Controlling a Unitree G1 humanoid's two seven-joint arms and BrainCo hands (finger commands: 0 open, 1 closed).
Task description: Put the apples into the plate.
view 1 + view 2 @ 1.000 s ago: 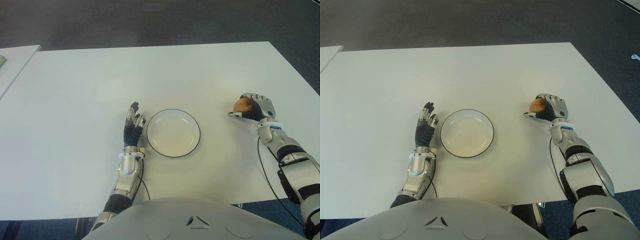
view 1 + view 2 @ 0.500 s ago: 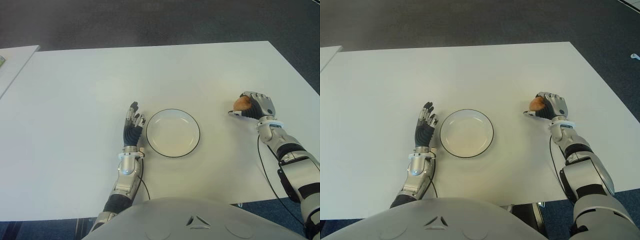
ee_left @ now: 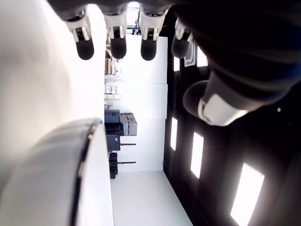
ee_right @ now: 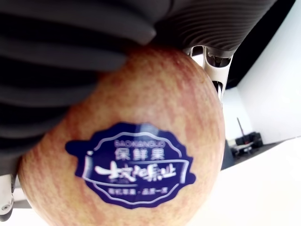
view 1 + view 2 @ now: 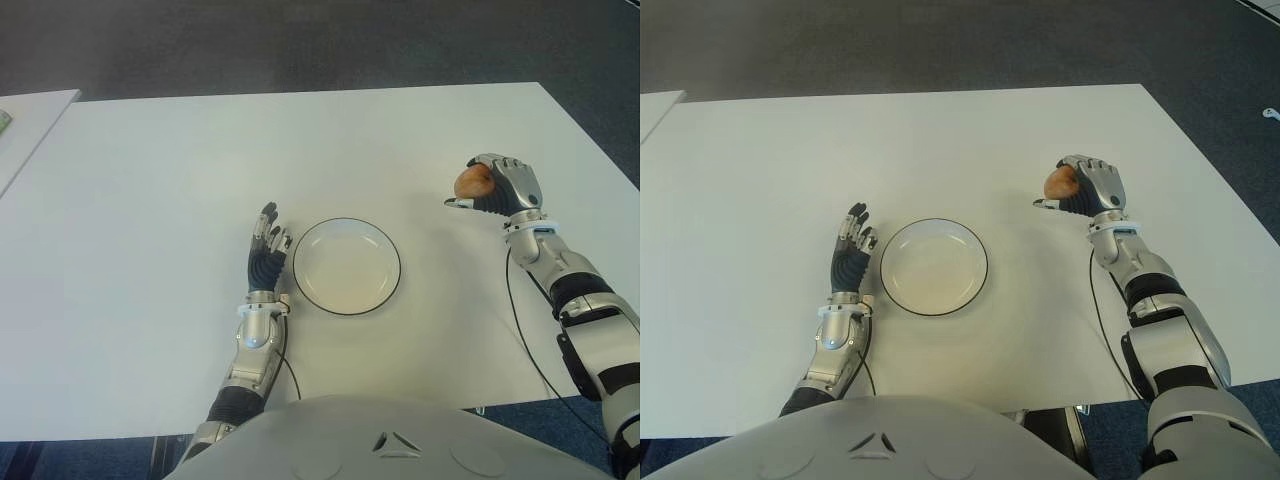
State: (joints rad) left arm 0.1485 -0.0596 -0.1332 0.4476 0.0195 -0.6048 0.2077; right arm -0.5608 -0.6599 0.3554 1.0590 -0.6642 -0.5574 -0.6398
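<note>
Out to the right of the plate (image 5: pixel 346 267) on the white bench (image 5: pixel 150 180), my right robot hand (image 5: pixel 497 188) is wrapped around a reddish apple (image 5: pixel 472 181), apparently lifted off the surface. My left robot hand (image 5: pixel 266 250) shows just left of the plate, fingers straight and holding nothing.

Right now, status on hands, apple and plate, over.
Right robot hand shut on apple, right of plate. Left robot hand open, left of plate. Plate empty, path clear.

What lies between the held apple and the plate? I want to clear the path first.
Nothing visible. The right hand grips the apple right of the plate; only bare table lies between them. The left hand shows left of the plate.
</note>
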